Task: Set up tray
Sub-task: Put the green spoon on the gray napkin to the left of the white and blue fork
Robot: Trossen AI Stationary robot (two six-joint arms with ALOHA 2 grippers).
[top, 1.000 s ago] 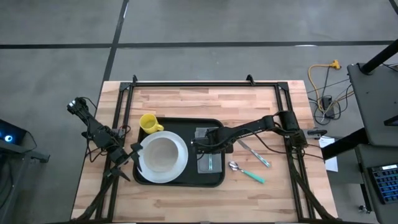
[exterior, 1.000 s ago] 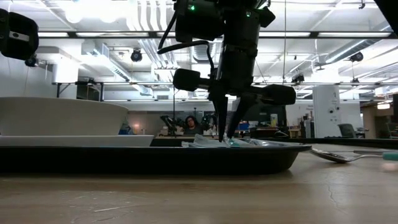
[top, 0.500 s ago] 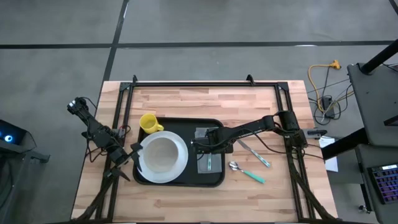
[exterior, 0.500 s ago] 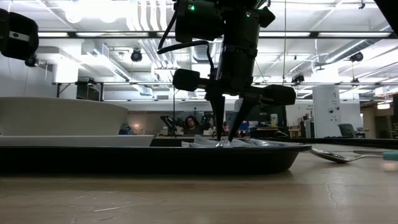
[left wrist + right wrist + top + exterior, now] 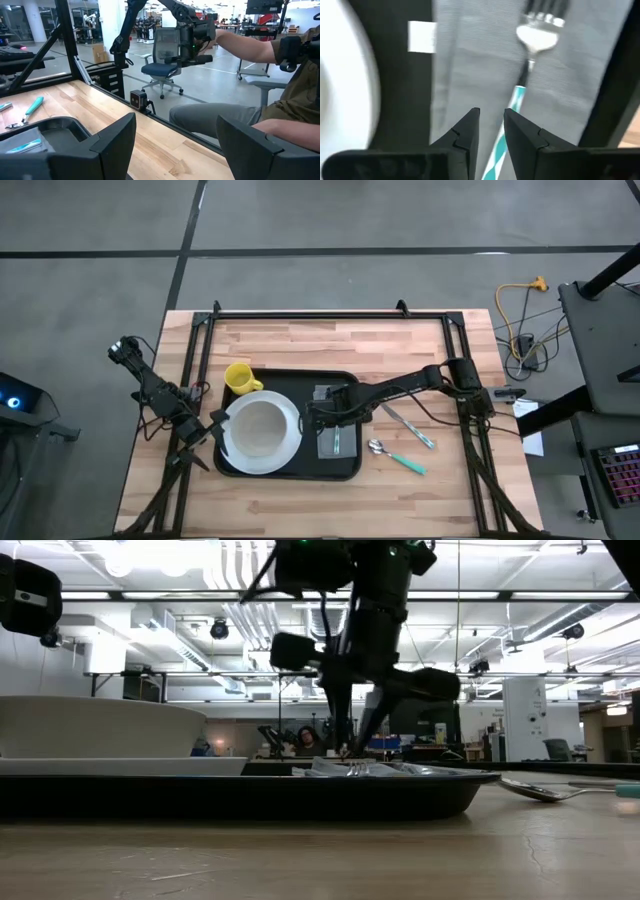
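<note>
The black tray (image 5: 345, 470) lies mid-table. It carries a white plate (image 5: 262, 427) on its left part and a grey folded napkin (image 5: 333, 430) on its right part. A fork (image 5: 536, 37) with a teal handle lies flat on the napkin. My right gripper (image 5: 491, 125) points down just above the fork's handle, its fingers a narrow gap apart with nothing between them; the low view shows its tips (image 5: 353, 752) clear of the fork. My left gripper (image 5: 175, 145) waits wide open at the table's left edge, beside the tray.
A yellow mug (image 5: 238, 377) stands at the tray's far left corner. A teal-handled spoon (image 5: 397, 458) and a knife (image 5: 408, 426) lie on the wood to the right of the tray. A seated person (image 5: 260, 100) shows beyond the table in the left wrist view.
My right gripper has opened a little above the fork, which stays flat on the napkin. Its wrist has rolled a little while the hand stayed over the same spot.
</note>
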